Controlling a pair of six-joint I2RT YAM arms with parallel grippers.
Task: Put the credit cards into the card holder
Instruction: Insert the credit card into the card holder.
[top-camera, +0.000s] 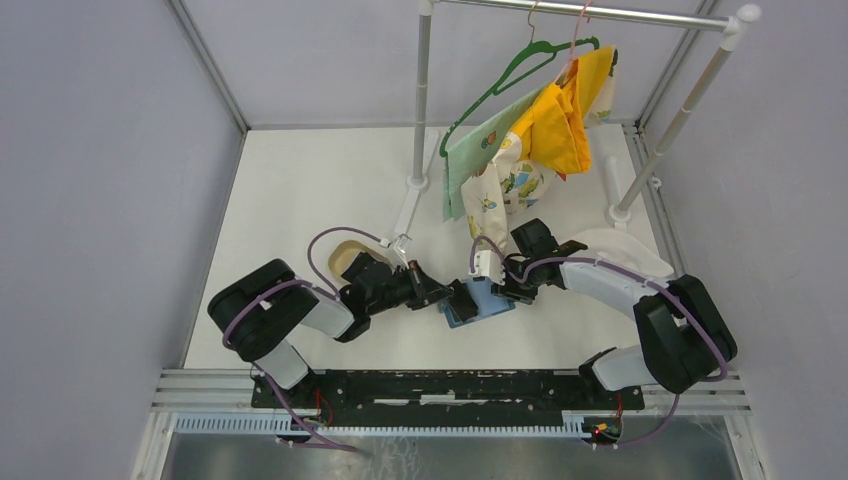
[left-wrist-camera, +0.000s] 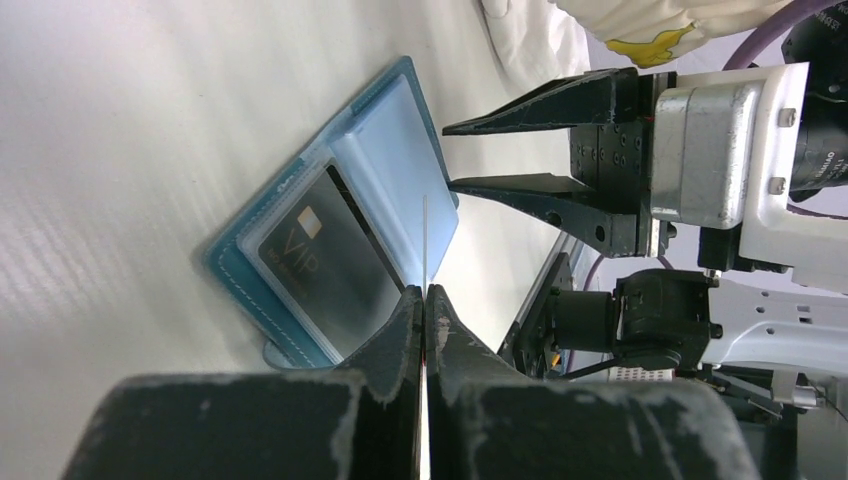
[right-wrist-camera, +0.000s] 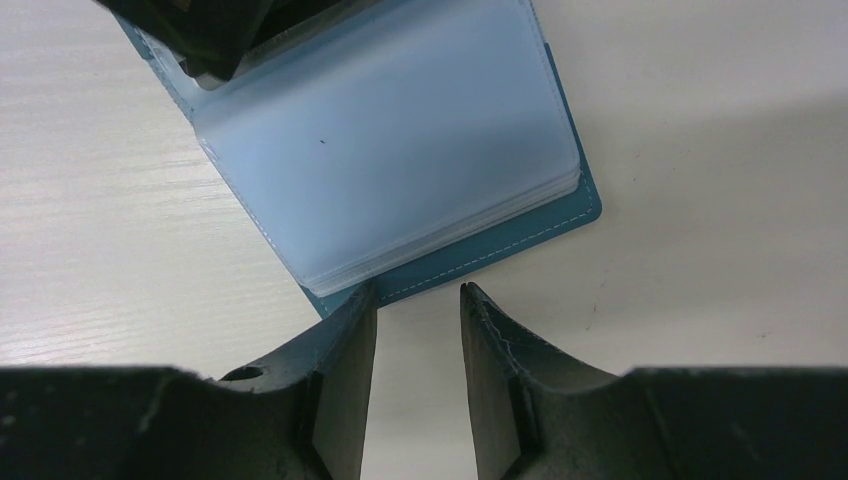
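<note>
Here my left gripper (left-wrist-camera: 425, 292) pinches a thin sheet (left-wrist-camera: 425, 240) over the open wallet (left-wrist-camera: 395, 170); right gripper (right-wrist-camera: 418, 300) half-open, empty.

card holder (right-wrist-camera: 400, 150) top cut off

Open card holder (left-wrist-camera: 400, 165), dark card (left-wrist-camera: 330, 270) inside
</note>
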